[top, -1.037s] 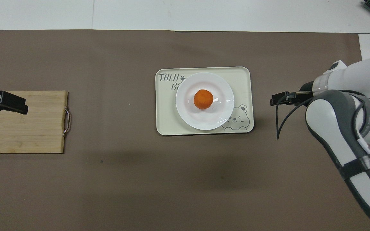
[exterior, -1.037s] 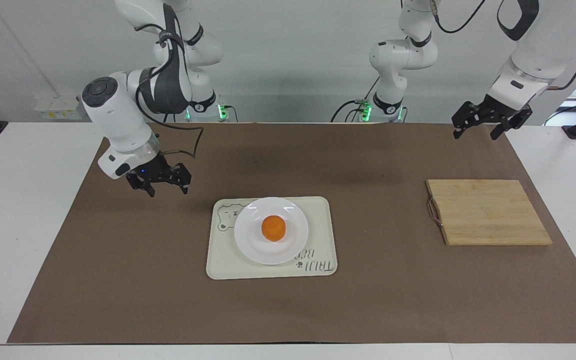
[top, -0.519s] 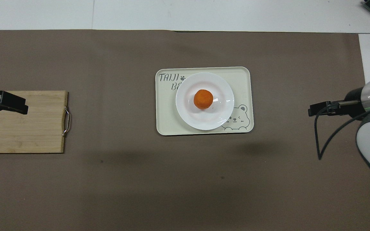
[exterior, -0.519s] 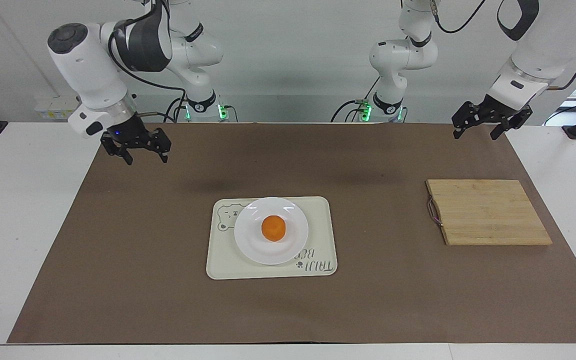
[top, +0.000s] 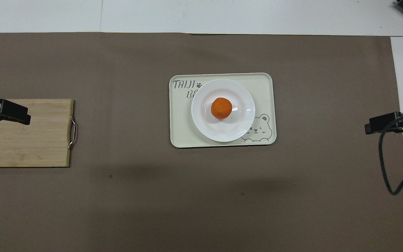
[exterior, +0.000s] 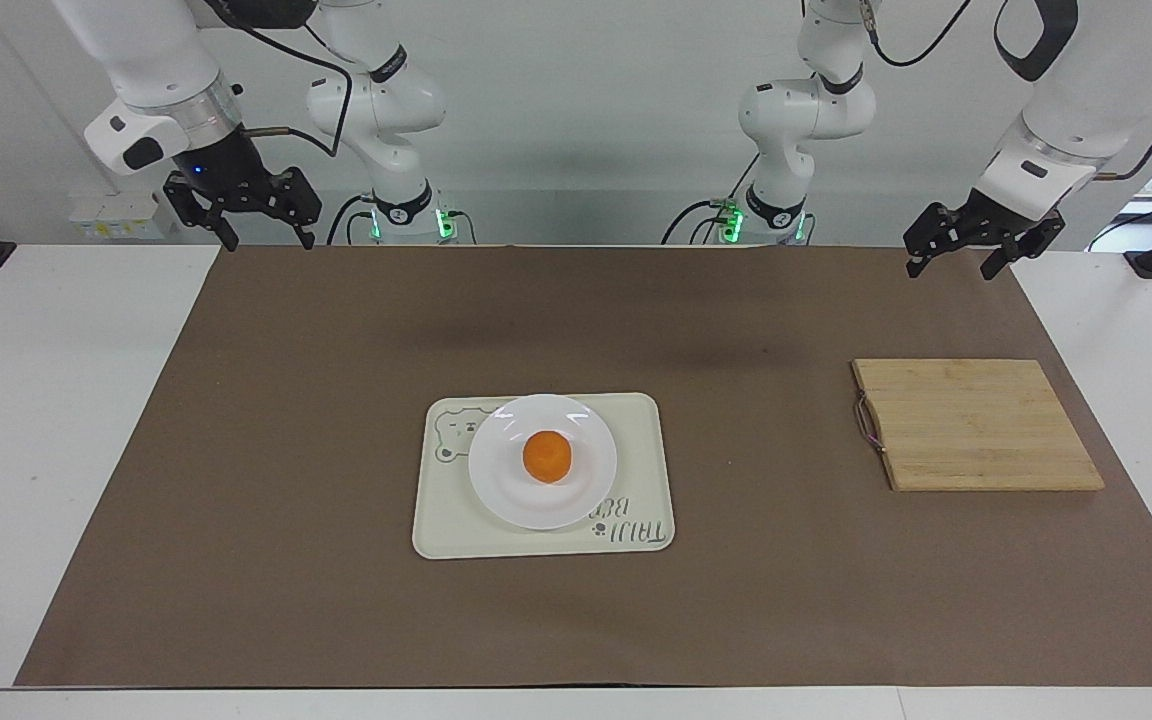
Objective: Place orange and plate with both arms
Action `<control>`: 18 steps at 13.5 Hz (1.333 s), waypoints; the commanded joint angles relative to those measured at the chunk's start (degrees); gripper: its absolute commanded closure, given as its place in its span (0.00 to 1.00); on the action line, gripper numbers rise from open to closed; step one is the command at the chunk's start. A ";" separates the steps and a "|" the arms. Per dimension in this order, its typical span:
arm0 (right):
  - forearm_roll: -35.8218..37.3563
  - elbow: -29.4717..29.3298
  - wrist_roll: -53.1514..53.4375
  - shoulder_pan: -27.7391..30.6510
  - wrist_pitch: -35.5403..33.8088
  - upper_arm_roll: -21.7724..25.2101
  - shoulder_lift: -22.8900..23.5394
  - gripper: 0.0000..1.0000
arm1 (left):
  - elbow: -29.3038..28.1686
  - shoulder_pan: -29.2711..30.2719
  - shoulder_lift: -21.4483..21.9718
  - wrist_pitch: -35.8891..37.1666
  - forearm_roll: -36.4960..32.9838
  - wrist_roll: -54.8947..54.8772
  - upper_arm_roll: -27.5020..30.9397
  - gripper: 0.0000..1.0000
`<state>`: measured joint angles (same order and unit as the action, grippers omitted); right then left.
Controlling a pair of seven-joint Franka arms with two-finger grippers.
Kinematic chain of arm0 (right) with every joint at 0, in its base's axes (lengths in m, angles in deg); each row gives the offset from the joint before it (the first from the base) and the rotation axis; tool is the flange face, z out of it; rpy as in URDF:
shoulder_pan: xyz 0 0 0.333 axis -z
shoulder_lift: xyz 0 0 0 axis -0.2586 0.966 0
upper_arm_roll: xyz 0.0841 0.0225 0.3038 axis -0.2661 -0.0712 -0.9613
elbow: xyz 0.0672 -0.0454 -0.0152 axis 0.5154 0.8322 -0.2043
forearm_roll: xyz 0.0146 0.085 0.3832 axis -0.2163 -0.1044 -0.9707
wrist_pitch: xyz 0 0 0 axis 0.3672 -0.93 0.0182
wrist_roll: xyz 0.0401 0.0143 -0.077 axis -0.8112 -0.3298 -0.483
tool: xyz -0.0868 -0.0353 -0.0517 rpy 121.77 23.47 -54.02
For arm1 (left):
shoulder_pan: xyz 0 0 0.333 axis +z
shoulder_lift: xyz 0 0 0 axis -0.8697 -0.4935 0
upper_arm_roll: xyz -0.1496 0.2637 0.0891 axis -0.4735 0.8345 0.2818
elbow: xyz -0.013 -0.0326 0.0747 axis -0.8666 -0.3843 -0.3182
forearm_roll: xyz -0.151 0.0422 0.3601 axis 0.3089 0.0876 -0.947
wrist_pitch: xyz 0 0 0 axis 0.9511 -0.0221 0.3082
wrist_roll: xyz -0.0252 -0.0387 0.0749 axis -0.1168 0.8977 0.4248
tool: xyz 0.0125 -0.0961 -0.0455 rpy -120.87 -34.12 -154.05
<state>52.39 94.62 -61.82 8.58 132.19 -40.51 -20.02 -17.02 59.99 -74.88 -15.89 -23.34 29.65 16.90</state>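
Observation:
The orange (exterior: 547,456) (top: 221,108) rests in the middle of the white plate (exterior: 501,485) (top: 236,127), and the plate sits on the cream tray (exterior: 641,435) (top: 262,82) with the bear drawing at the middle of the brown mat. My right gripper (exterior: 243,218) (top: 374,127) hangs open and empty, high over the mat's edge at the right arm's end. My left gripper (exterior: 956,252) (top: 19,118) hangs open and empty, raised at the left arm's end; in the overhead view it lies over the wooden board.
A wooden cutting board (exterior: 976,425) (top: 23,145) with a metal handle lies on the mat toward the left arm's end. The brown mat (exterior: 336,620) covers most of the white table. A loose black cable (top: 392,164) hangs from the right gripper.
The right arm has risen and drawn back from beside the tray to the right arm's end of the table, its gripper still open. The left arm, plate and orange have not moved.

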 commanded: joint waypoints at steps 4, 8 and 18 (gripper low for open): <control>0.77 1.31 -2.38 1.04 -2.84 1.06 -1.77 0.00 | 0.56 0.17 -0.07 1.04 -0.88 -0.39 -0.17 0.00; 2.79 0.44 -2.83 1.13 -0.92 1.24 -1.34 0.00 | 0.56 0.17 -0.07 1.04 -0.88 -0.39 -0.17 0.00; 4.28 1.05 -5.47 1.13 1.11 1.50 -1.69 0.00 | 0.56 0.17 0.02 1.04 -0.88 -0.39 -0.17 0.00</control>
<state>55.17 94.76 -65.75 9.34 132.41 -38.87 -20.77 -17.02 59.99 -74.88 -15.89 -23.34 29.65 16.90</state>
